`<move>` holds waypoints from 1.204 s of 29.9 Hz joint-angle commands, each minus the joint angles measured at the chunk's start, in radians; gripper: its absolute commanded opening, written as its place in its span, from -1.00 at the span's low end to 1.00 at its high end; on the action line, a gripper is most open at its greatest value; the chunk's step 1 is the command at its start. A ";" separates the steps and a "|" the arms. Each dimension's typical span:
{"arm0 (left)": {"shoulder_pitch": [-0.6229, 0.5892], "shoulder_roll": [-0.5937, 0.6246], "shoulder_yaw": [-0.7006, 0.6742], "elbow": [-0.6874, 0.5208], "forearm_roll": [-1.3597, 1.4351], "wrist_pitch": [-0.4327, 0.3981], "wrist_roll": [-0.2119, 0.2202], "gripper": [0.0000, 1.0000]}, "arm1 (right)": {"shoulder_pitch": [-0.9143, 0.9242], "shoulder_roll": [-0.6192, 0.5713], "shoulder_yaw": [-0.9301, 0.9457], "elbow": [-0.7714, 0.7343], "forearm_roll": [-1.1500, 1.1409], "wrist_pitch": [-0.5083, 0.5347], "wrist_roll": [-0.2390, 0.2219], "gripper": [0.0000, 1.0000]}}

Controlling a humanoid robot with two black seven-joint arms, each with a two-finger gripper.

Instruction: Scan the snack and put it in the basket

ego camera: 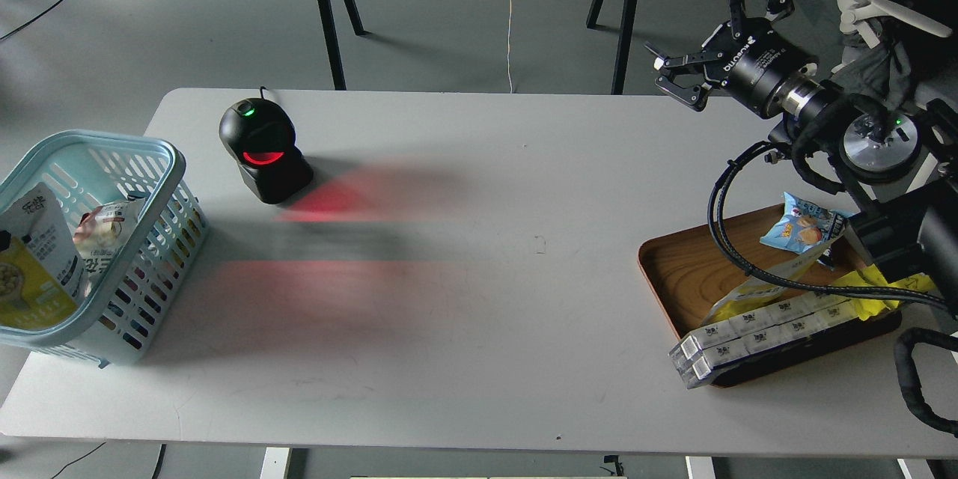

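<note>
The snack (34, 262) was in the basket's opening but still held by the left gripper, so the task was not yet finished, while the right end effector (700, 41) hung spread and empty above the desk (486, 277).

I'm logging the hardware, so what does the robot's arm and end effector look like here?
Only the right arm shows. Its end effector is black with two claw-like linkage fingers, white lettering on a black cylindrical body, then a silver ring. Black cables loop alongside, and a round silver joint cap carries a small green light.

slotted plastic basket (161, 165), glossy snack (34, 262) pouch, wood-grain tray (677, 269), smooth matt table (479, 187), glossy black scanner (262, 150).
</note>
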 commanded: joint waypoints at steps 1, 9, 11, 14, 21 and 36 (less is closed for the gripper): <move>-0.001 0.000 -0.001 0.000 0.000 0.000 -0.002 -0.01 | 0.000 0.000 -0.005 0.000 0.000 -0.001 0.000 0.97; -0.034 0.040 -0.032 0.000 -0.002 0.000 -0.011 0.97 | 0.003 0.002 -0.025 0.003 0.000 -0.002 0.000 0.97; -0.061 0.054 -0.061 0.000 -0.015 0.000 -0.011 0.98 | 0.004 0.002 -0.025 0.005 0.000 -0.004 0.000 0.97; -0.103 0.057 -0.107 0.003 -0.075 0.000 -0.011 0.98 | 0.018 0.002 -0.028 0.008 0.000 -0.012 0.000 0.97; -0.222 -0.055 -0.205 0.044 -0.404 0.000 -0.011 0.98 | 0.067 0.000 -0.066 0.015 0.000 -0.013 0.000 0.97; -0.505 -0.728 -0.515 0.515 -1.098 -0.653 0.004 0.98 | 0.121 0.001 -0.114 0.008 0.000 -0.041 0.000 0.97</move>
